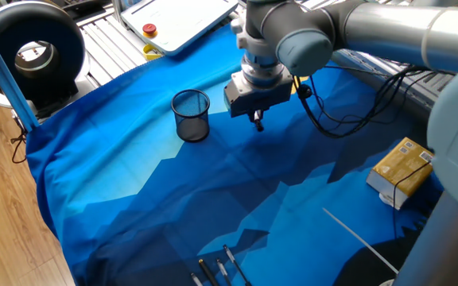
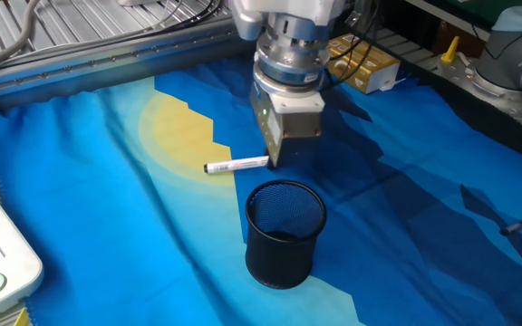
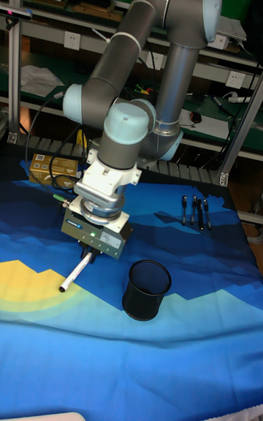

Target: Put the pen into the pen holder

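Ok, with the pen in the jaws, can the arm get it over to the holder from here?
Probably yes. The gripper holds the pen by one end, lifted off the cloth, and the holder stands upright close beside it with its mouth open. Nothing lies between them.

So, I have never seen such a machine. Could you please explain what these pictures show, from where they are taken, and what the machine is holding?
It is one robot arm with a two-finger gripper at its tip. Three fixed cameras look at the same table from different sides; one picture is taller than wide. A blue cloth covers the table. The gripper is shut on one end of a white pen, which sticks out sideways just above the cloth. Beside it stands an empty black mesh pen holder. Farther away lie some dark pens and a yellow box.
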Available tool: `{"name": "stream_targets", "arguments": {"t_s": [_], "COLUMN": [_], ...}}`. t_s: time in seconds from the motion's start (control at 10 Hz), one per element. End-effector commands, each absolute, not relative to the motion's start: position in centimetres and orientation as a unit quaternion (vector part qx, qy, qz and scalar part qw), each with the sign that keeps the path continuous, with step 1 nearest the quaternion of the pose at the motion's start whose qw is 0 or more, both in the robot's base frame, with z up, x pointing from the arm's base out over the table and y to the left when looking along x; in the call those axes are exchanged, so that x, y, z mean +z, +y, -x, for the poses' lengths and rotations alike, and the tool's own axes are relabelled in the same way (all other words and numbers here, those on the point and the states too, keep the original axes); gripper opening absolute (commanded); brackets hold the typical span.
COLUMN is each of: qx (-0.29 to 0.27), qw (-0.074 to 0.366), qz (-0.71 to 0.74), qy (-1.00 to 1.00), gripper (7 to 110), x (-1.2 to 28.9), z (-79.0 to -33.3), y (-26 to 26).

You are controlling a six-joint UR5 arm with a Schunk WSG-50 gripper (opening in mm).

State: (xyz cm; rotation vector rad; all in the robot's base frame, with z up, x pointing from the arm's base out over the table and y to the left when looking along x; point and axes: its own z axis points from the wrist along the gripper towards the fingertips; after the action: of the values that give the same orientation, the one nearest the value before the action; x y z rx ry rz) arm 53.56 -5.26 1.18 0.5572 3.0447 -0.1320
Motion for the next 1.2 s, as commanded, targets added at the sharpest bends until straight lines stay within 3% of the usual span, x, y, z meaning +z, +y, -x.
{"name": "stream_targets", "arguments": {"t_s": [0.0, 0.3, 1.1], "qx": [-0.050, -0.038, -0.026], "qw": [0.001, -0.031, -0.031], "qz": [-0.171, -0.147, -0.123], "qy": [0.984, 0.988, 0.992], "gripper": [7, 7, 7], "x": [3.7, 5.9, 10.0], "z": [-52.2, -50.2, -46.0], "y": [-3.4, -0.1, 5.4]}}
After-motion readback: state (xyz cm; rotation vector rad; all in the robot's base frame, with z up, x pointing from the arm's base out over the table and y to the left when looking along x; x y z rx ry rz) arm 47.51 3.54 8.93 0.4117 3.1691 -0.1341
